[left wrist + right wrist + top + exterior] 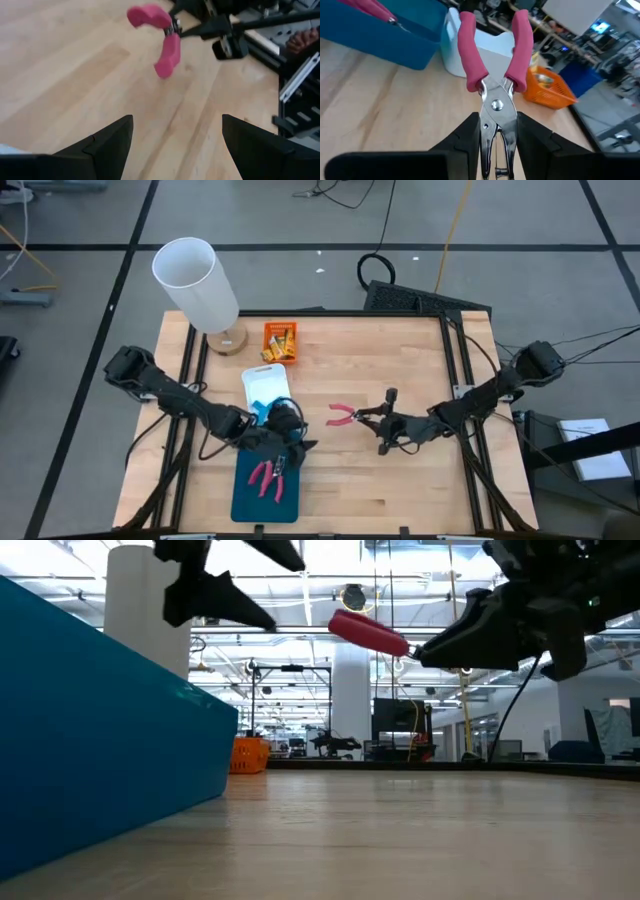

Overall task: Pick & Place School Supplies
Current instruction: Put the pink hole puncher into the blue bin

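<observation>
My right gripper [375,418] is shut on red-handled pliers [343,415] above the middle of the table; they also show in the low view [368,633] and the left wrist view [162,35]. My left gripper [290,445] is open and empty, above the far right corner of the teal tray [245,505], where two more pairs of red-handled pliers [266,478] lie. The white tray [266,385] holds light-blue pieces. The orange tray [281,340] holds yellow packets. My right gripper pinches the pliers' metal nose [495,137] between its two fingers. The fingers come about level from the table's right side and lie along the tool. The red handles [470,55] stick out toward the table's left, and the tool is lifted clear of the table.
A tall white cylinder [195,280] stands on a round wooden base at the far left corner. Bare wood lies between the two grippers and along the table's near right part.
</observation>
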`<state>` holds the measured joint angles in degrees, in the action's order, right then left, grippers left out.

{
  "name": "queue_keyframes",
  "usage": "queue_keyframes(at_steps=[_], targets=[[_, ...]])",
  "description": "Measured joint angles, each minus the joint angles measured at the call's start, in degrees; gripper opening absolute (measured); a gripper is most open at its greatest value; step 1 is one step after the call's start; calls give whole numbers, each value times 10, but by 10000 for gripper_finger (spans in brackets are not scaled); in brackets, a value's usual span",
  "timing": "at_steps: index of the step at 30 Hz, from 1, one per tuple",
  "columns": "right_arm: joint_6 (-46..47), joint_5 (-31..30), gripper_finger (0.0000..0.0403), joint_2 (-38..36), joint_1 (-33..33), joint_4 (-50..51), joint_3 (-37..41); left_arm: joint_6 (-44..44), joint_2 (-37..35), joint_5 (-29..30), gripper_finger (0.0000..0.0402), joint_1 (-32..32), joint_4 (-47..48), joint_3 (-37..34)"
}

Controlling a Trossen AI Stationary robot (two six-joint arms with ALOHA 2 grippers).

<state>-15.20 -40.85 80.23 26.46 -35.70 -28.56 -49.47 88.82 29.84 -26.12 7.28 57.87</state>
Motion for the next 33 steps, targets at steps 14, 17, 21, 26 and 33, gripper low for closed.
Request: queue_keyframes(at_steps=[14,17,21,26,33], targets=[[-73,-91,92,0,10,-159,0,146,28,18,310,78,-181,1],[-93,-91,92,-1,10,-194,-1,192,44,19,310,93,-244,0],[-124,-125,92,-1,9,-222,0,261,62,18,310,106,-331,0],[-140,-134,92,-1,0,-245,0,329,72,2,310,114,-417,0],[-143,-133,92,-1,-10,-260,0,339,72,-2,310,120,-434,0]])
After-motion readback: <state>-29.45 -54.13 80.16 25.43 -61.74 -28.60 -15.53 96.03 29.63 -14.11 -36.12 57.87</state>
